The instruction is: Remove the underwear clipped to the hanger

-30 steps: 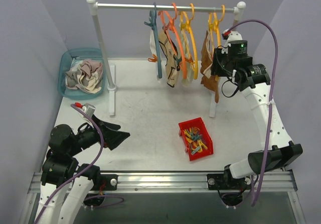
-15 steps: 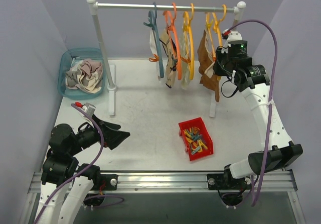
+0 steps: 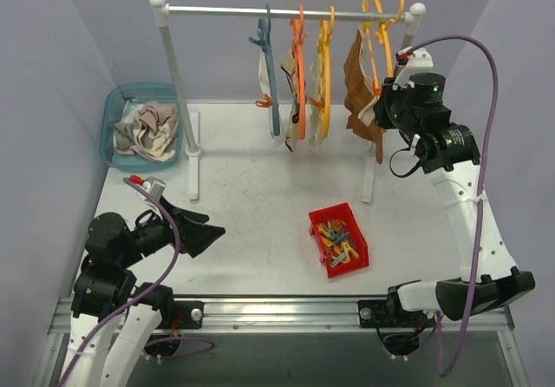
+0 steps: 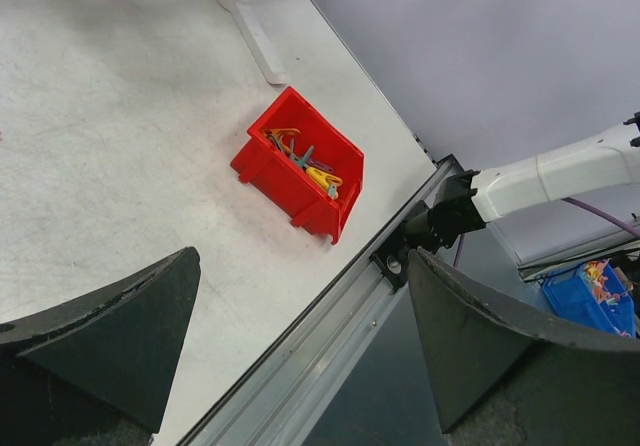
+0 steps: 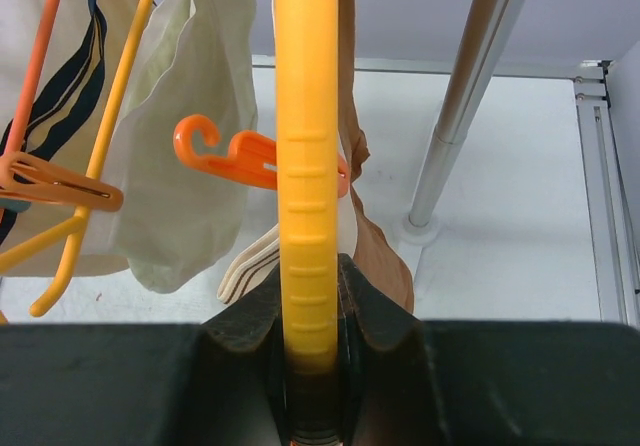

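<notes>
Since a second ago we see our right gripper (image 5: 310,311) has lifted the yellow hanger (image 5: 306,166), clamped tight on it; brown underwear (image 3: 356,85) hangs from it, beside the rail (image 3: 225,10); left gripper (image 4: 305,316) gapes wide, holding nothing.

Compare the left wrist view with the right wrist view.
Left wrist only: the open left end effector, the red bin of clothespins, the front rail. Right wrist only: the right end effector shut on the yellow hanger, cream and brown underwear. Both: the white table and the rack's foot.
</notes>
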